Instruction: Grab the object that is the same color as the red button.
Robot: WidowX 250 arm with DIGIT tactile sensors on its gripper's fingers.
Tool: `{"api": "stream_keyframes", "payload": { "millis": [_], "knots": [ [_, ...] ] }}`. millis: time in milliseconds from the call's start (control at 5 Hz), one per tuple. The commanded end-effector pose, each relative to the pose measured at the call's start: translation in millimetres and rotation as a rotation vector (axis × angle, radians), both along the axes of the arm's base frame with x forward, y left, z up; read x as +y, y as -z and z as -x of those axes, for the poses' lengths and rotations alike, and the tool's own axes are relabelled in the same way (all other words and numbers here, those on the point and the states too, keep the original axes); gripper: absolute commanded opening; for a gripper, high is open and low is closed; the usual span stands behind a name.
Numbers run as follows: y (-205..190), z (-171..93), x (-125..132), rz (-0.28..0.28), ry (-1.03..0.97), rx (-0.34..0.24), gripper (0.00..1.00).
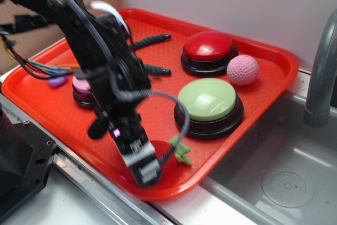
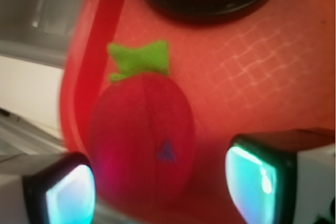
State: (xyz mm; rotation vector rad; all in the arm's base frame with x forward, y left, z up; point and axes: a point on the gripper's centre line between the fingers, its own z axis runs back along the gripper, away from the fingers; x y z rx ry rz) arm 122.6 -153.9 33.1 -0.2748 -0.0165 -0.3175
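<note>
The soft red plush strawberry has a fuzzy rounded body, a faint seam down its middle, a small dark mark on its front, and a light green felt leaf top. It lies on the textured red plastic tray, near the tray's front rim, in front of the pale green dome button. The black end effector is released: its 2 fingers stand apart with the strawberry between them, and contact is not clear. The glossy red dome button on a black base sits farther back, just beside a pink textured ball.
</note>
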Motion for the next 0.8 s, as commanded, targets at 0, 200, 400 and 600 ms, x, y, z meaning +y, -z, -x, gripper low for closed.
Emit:
{"api": "stream_keyframes", "payload": {
  "millis": [0,200,400,600],
  "knots": [
    [-5,-7,-9,-0.045,0.003,-0.014,0.0],
    [-9,-9,-4,-0.049,-0.021,-0.022,0.0],
    [-11,-18,1,-0.066,-0.033,-0.024,0.0],
    [-58,-19,31,-0.079,-0.094,-0.07,0.0]
  ]
}}
